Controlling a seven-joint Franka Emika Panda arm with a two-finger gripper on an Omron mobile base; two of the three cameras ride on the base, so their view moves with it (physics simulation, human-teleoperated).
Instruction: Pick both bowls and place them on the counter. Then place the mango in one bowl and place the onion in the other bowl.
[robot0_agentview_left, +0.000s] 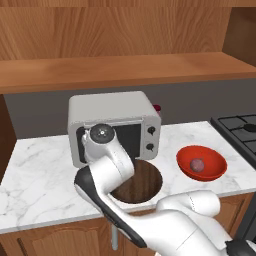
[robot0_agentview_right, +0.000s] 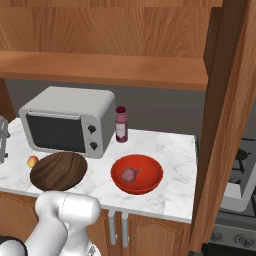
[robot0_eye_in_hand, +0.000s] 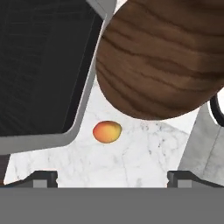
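Note:
The orange-yellow mango (robot0_eye_in_hand: 107, 131) lies on the white marble counter (robot0_eye_in_hand: 140, 159), in the gap between the toaster oven and the dark wooden bowl (robot0_eye_in_hand: 162, 61). My gripper (robot0_eye_in_hand: 112, 177) hangs over it, open, its two fingertips (robot0_eye_in_hand: 43, 177) far apart with nothing between them. From the right base view, the mango (robot0_agentview_right: 32, 161) sits just left of the wooden bowl (robot0_agentview_right: 59, 171), which holds nothing. The glossy red bowl (robot0_agentview_right: 136, 173) stands to its right with the purplish-red onion (robot0_agentview_right: 130, 174) inside. In the left base view my arm covers part of the wooden bowl (robot0_agentview_left: 145, 182); the red bowl (robot0_agentview_left: 201, 162) holds the onion (robot0_agentview_left: 198, 164).
A silver toaster oven (robot0_agentview_right: 67, 120) stands at the back of the counter, close behind the mango. A small dark red bottle (robot0_agentview_right: 121, 124) stands beside it. A wooden shelf (robot0_agentview_right: 105, 67) overhangs the counter. A stove (robot0_agentview_left: 240, 125) lies to the right.

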